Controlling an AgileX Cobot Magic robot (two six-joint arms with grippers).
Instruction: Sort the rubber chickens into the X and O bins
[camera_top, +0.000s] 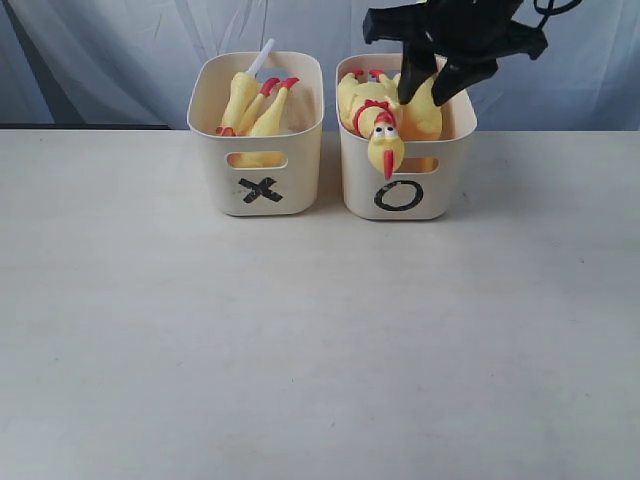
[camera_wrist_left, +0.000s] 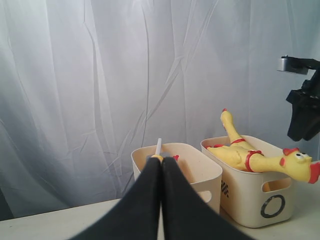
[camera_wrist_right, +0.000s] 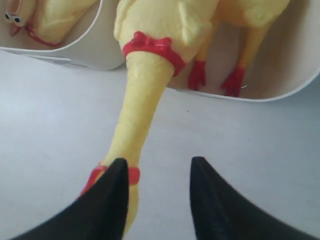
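The X bin (camera_top: 260, 185) stands left of the O bin (camera_top: 405, 190). Rubber chickens (camera_top: 256, 105) lie in the X bin, red feet up, beside a white tube (camera_top: 262, 58). Another rubber chicken (camera_top: 372, 110) lies in the O bin, its head (camera_top: 385, 140) hanging over the front rim. My right gripper (camera_top: 434, 88) hovers open just above the O bin. In the right wrist view that chicken's neck (camera_wrist_right: 142, 110) runs toward my right gripper (camera_wrist_right: 157, 170); its head lies behind one finger (camera_wrist_right: 112, 200), not between the two. My left gripper (camera_wrist_left: 161, 165) is shut and empty, away from the bins.
The two bins stand side by side at the back of a pale table (camera_top: 320, 340), against a white curtain (camera_top: 120, 60). In the left wrist view my right arm (camera_wrist_left: 305, 105) hangs above the O bin (camera_wrist_left: 260, 200).
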